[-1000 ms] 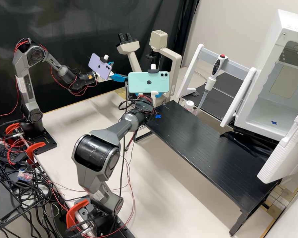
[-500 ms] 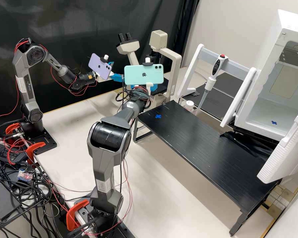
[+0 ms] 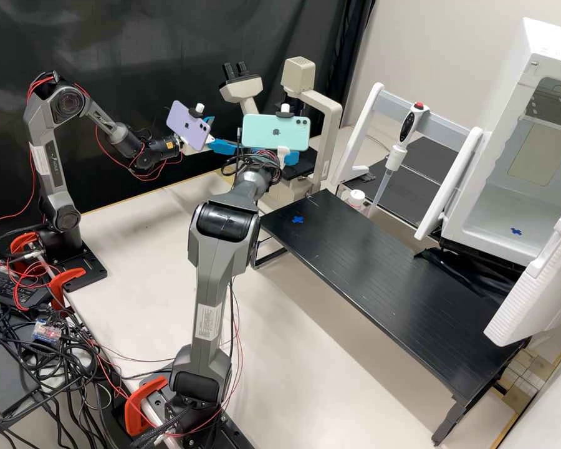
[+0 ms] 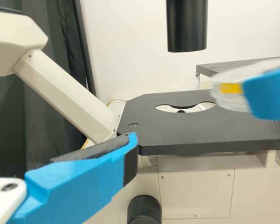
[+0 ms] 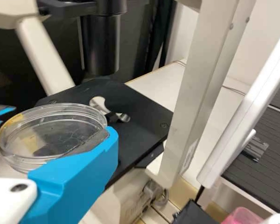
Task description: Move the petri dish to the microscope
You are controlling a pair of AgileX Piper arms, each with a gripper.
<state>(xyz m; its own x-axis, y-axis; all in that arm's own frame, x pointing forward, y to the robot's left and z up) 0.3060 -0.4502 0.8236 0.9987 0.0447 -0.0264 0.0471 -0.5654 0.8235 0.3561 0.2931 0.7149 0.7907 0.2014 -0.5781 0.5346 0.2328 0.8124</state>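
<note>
My left gripper (image 3: 224,146) stands open beside the microscope (image 3: 321,118); in the left wrist view a finger of my left gripper (image 4: 91,179) has a bare pad. My right gripper (image 3: 290,156) is before the microscope, its fingertips hidden behind the mint phone. In the right wrist view my right gripper (image 5: 60,140) is shut on the clear petri dish (image 5: 39,161), whose rim meets a finger. Seen in the left wrist view, the blurred dish (image 4: 231,95), marked yellow, hangs over the black stage (image 4: 186,130), to one side of its round opening.
Above the stage hangs a black microscope cylinder (image 4: 187,23), and the cream pillar (image 5: 196,93) rises beside it. A pipette (image 3: 400,146) on a white stand, a black raised shelf (image 3: 386,280) and an open white cabinet (image 3: 505,218) lie to the right.
The right arm has stretched forward, carrying its mint phone down and toward the microscope, first a little left, then back right. The left arm has kept still.
</note>
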